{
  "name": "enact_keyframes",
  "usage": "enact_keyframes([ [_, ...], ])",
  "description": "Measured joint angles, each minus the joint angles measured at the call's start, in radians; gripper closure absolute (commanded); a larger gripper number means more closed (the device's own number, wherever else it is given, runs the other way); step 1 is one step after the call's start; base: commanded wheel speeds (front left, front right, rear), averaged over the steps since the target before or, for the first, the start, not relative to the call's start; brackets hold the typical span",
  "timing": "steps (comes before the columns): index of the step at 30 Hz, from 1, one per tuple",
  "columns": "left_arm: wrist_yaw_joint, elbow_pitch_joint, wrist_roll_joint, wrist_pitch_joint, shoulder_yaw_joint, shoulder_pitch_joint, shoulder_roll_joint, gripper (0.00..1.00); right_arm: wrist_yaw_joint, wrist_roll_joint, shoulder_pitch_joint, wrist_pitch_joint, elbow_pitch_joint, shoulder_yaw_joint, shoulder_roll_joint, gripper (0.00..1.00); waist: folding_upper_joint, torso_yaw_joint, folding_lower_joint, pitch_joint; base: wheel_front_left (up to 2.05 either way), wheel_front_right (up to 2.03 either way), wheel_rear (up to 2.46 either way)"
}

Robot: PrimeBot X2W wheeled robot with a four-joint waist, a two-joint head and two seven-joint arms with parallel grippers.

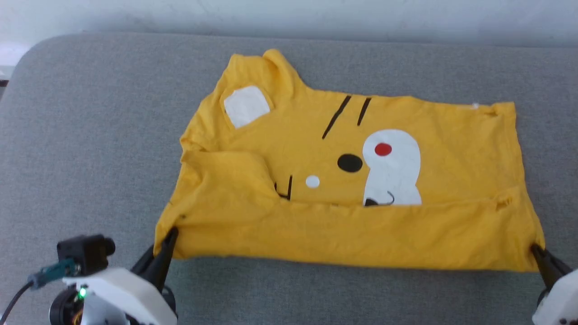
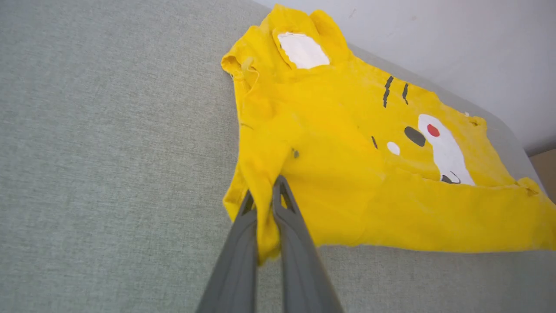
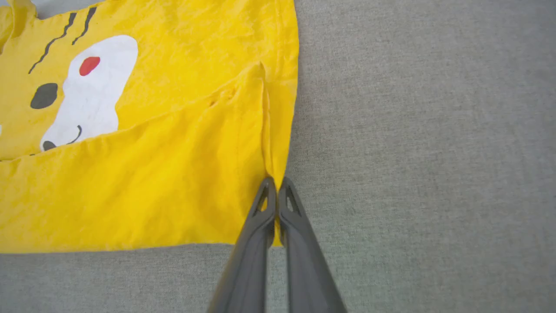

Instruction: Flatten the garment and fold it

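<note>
- Though the garment (image 1: 460, 149) lies mostly spread, print up, on the grey cushion (image 1: 90, 135), its near strip is folded over the face.
- Left gripper (image 1: 170, 238) clenched on the near-left corner; right gripper (image 1: 536, 250) clenched on the near-right corner.
- Judged light, limp, crease-prone; the corners are the best holds.
- Pale wall (image 1: 316, 13) behind; nothing seen obstructing.
</note>
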Motion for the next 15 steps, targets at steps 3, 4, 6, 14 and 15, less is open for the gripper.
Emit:
enact_keyframes([
  [3, 0.014, -0.062, -0.021, 0.014, 0.015, 0.069, 0.015, 1.00, 0.000, 0.033, 0.051, 0.029, -0.037, -0.001, 0.000, 1.00, 0.0000, -0.003, -0.0001, -0.016, 0.00, 0.00, 0.00],
  [4, 0.021, -0.077, -0.025, 0.018, 0.020, 0.092, 0.021, 1.00, 0.000, 0.043, 0.069, 0.037, -0.050, -0.002, 0.000, 1.00, 0.0000, -0.003, -0.0001, -0.019, 0.00, 0.00, 0.00],
  [6, 0.030, -0.097, -0.035, 0.025, 0.026, 0.136, 0.027, 1.00, 0.000, 0.057, 0.103, 0.054, -0.071, -0.004, 0.000, 1.00, 0.0000, -0.004, -0.0001, -0.021, 0.00, 0.00, 0.00],
  [14, 0.034, -0.051, -0.080, 0.022, 0.004, 0.200, -0.010, 1.00, 0.000, 0.084, 0.161, 0.054, -0.050, 0.000, 0.000, 1.00, 0.0000, 0.000, 0.0000, -0.013, 0.00, 0.00, 0.00],
  [15, 0.032, -0.035, -0.084, 0.022, -0.002, 0.199, -0.020, 1.00, 0.000, 0.088, 0.161, 0.047, -0.036, 0.003, 0.000, 1.00, 0.0000, 0.001, 0.0000, -0.014, 0.00, 0.00, 0.00],
])
